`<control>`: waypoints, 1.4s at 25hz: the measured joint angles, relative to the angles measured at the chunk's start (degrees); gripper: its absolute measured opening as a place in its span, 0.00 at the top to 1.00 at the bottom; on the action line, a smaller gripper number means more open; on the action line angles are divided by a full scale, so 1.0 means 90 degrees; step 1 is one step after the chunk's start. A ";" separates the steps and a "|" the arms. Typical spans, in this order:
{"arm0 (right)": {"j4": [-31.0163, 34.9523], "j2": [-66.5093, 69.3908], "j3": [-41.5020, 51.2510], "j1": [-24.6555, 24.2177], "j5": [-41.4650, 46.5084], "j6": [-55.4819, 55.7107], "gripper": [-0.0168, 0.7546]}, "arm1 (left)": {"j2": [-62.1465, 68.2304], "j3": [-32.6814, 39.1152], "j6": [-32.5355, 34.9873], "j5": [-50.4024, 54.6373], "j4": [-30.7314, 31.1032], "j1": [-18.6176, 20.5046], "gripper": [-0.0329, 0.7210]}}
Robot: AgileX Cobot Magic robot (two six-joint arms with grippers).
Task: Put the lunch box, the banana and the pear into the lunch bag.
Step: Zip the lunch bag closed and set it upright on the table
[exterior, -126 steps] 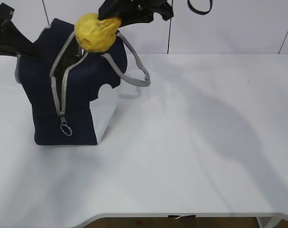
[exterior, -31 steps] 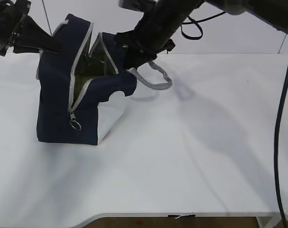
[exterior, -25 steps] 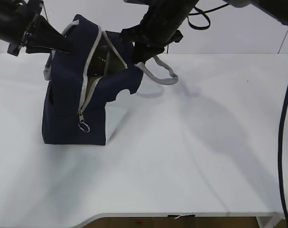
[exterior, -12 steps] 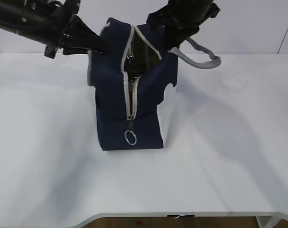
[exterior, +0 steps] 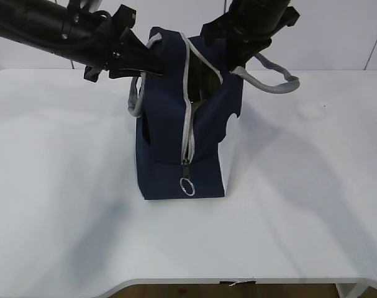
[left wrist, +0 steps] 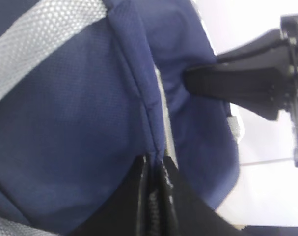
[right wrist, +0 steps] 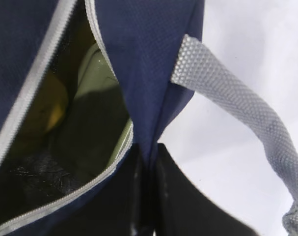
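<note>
The navy lunch bag (exterior: 166, 136) stands upright mid-table, its zipper open at the top and the ring pull (exterior: 187, 186) hanging low on the end facing me. My left gripper (exterior: 152, 67) is shut on the bag's left top edge (left wrist: 153, 169). My right gripper (exterior: 230, 62) is shut on the right top edge (right wrist: 148, 157). Through the opening the right wrist view shows the lunch box's sage-green lid (right wrist: 97, 69) and a yellow fruit (right wrist: 50, 105) beside it. That fruit is the pear, not the banana.
The white table (exterior: 312, 186) stretches to the right and front of the bag. One grey webbing handle (exterior: 275, 84) loops out to the right, another (exterior: 135, 102) hangs on the left. The table's front edge runs along the bottom.
The bag has slid right toward the table's middle and turned its zipper end toward me. Both grippers moved with it, now shut on its top edges.
</note>
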 joint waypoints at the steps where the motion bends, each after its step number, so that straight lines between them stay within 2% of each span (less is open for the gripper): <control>1: 0.0000 0.0000 0.0000 0.0000 0.0000 0.0039 0.94 | 0.0000 0.0000 0.0000 0.0000 0.0000 0.0000 0.93; 4: 0.0058 -0.0014 0.0000 0.0000 -0.0027 0.0082 0.82 | 0.0010 0.0000 0.0031 0.0049 0.0081 0.0000 0.84; 6: 0.0146 -0.0026 0.0000 0.0000 -0.0036 0.0142 0.69 | 0.0010 0.0000 0.0034 0.0139 0.0142 0.0000 0.73; 9: 0.0272 -0.0036 0.0000 0.0000 -0.0036 0.0396 0.51 | 0.0010 0.0000 0.0044 0.0289 0.0156 0.0000 0.62; 12: 0.0298 -0.0061 0.0000 0.0000 -0.0036 0.0515 0.44 | 0.0010 0.0000 0.0044 0.0668 0.0169 0.0046 0.59; 15: 0.0351 -0.0223 0.0000 0.0000 -0.0042 0.0608 0.42 | 0.0010 -0.0114 0.0044 0.1177 0.0195 0.0202 0.56; 20: 0.0397 -0.0524 0.0000 0.0000 -0.0052 0.0626 0.42 | 0.0010 -0.0356 0.0044 0.1517 0.0245 0.0395 0.39; 25: 0.0422 -0.0675 0.0000 0.0000 -0.0052 0.0680 0.42 | 0.0010 -0.0689 -0.0378 0.1698 0.0364 0.0579 0.35; 31: 0.0586 -0.1117 0.0000 0.0000 -0.0052 0.0693 0.42 | -0.0061 -0.1297 -0.1381 0.1726 0.1722 0.0792 0.35; 35: 0.0911 -0.1432 0.0000 0.0000 -0.0052 0.0696 0.42 | -0.0425 -0.1427 -0.1730 0.1797 0.2404 0.0792 0.38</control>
